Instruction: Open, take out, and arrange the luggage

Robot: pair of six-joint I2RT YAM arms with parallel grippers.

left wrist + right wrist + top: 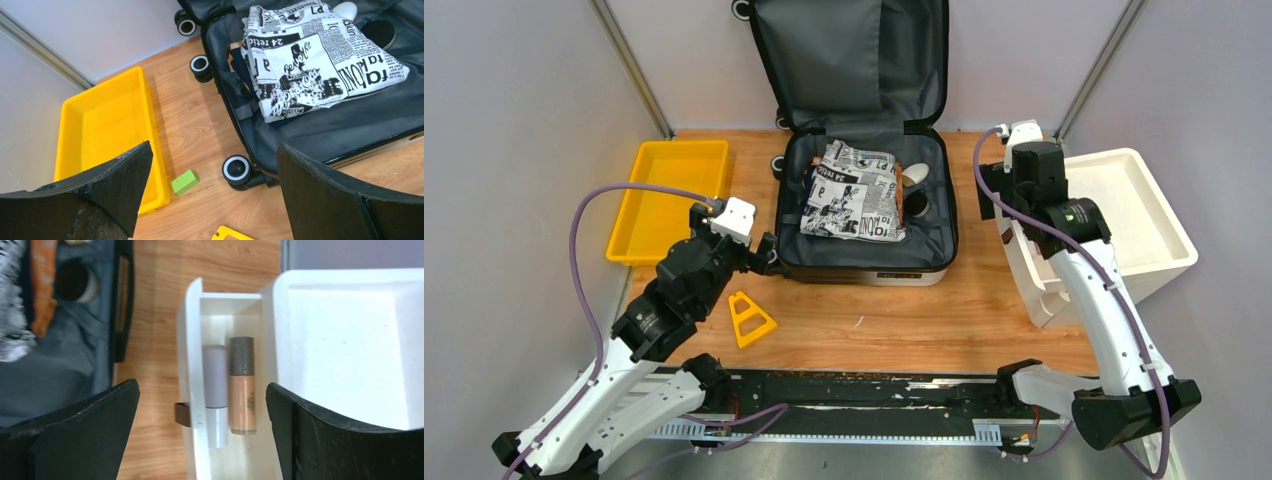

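Unpack step underway: luggage (929, 235) sits open mid tabletop (984, 320), lid propped on back wall, two bottles already lying in the white bin (1159, 250) side slot, lilac bottle (216, 390) touching beige bottle (242, 395). Right gripper (202, 425) hovers over that slot, jaws spread, empty; left gripper (212, 190) by luggage's near-left wheel, jaws spread, empty. Next probably right arm crosses to the round dark item (916, 205) or white item (916, 175) beside the folded print cloth (854, 190), needs top-down pinch. Anything under cloth hidden; orange thing (42, 290) blurred, unidentifiable; lid top cut off
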